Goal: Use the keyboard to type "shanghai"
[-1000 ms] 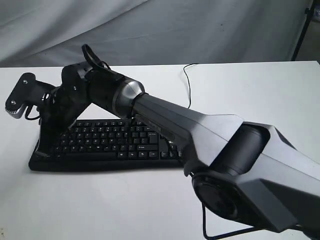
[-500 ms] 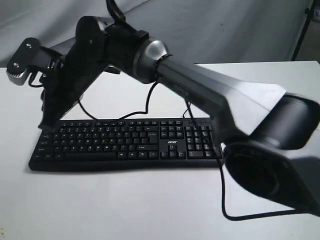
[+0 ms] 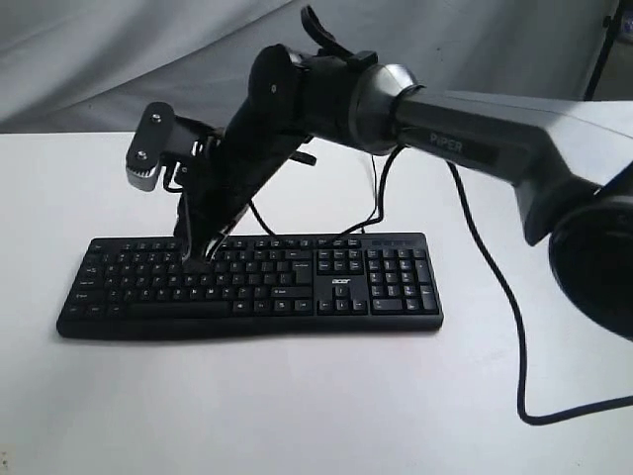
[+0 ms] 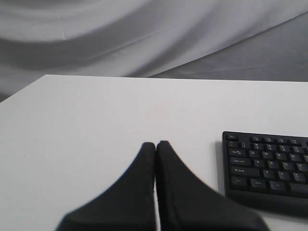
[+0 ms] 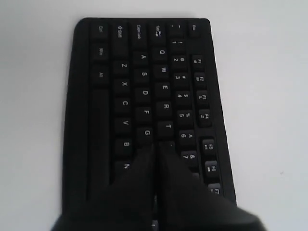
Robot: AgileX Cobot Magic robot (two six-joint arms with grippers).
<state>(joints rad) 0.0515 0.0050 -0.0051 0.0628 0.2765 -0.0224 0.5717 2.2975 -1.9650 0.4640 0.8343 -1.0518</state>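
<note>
The black keyboard [image 3: 336, 284] lies flat across the white table, its acer logo right of the letter keys. My right arm reaches over it from the right. Its gripper [image 3: 198, 259] points down at the left-middle letter keys. In the right wrist view this gripper [image 5: 156, 144] is shut with nothing in it, and its tips sit just past the G key [image 5: 147, 133], covering the keys beside it on the keyboard [image 5: 144, 91]. My left gripper [image 4: 156, 143] is shut and empty over bare table, off the left end of the keyboard [image 4: 269, 166]. It does not show in the exterior view.
The keyboard's thin black cable [image 3: 374, 178] runs back across the table [image 3: 297, 406]. A thicker arm cable [image 3: 516, 336] loops over the table on the right. Grey cloth [image 3: 119, 59] hangs behind, and a dark stand [image 3: 598, 59] is at the far right.
My right gripper lifted off the keyboard's left end, swung to the right, and came down over the keys around G. The keyboard has not moved.
</note>
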